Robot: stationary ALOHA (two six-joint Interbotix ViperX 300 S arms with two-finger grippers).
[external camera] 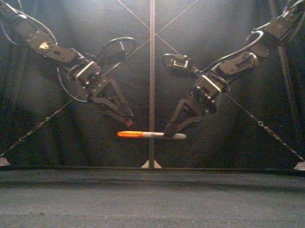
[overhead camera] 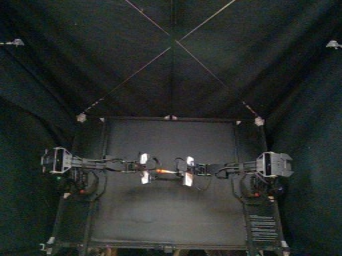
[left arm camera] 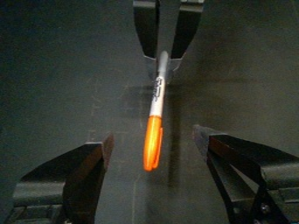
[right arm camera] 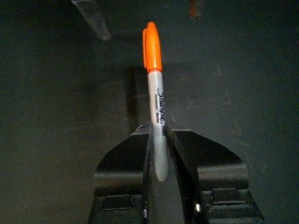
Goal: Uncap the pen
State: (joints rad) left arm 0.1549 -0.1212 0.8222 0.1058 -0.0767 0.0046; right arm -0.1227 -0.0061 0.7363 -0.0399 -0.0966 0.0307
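From the top view you get little: the pen (overhead camera: 166,175) is a short orange-and-grey sliver between the left claw (overhead camera: 150,170) and the right claw (overhead camera: 185,171), which meet over the middle of the tabletop (overhead camera: 167,220). You cannot read either claw's jaws from here, nor how high the pen sits. The tabletop lies bare on every side of them, and its front and side edges are well apart from both claws. In the front view the pen lies level in the air, clear above the tabletop, with its orange cap (external camera: 134,134) toward the left arm and its grey barrel (external camera: 170,136) toward the right. The right claw (external camera: 180,128) slants down onto the barrel end. The left claw (external camera: 127,121) slants down just above the cap, and from this side you cannot tell whether it touches. In the left wrist view the left claw (left arm camera: 152,140) stands wide open, one jaw on each side of the cap, with a dark gap on both sides and no contact. The far end of the barrel vanishes between the right claw's jaws. In the right wrist view the right claw (right arm camera: 158,133) is clamped on the barrel and the pen's tail end shows between its jaws. The cap (right arm camera: 151,45) is on and points away, and the left claw's fingertips (right arm camera: 93,17) are cut off at the edge of the view.
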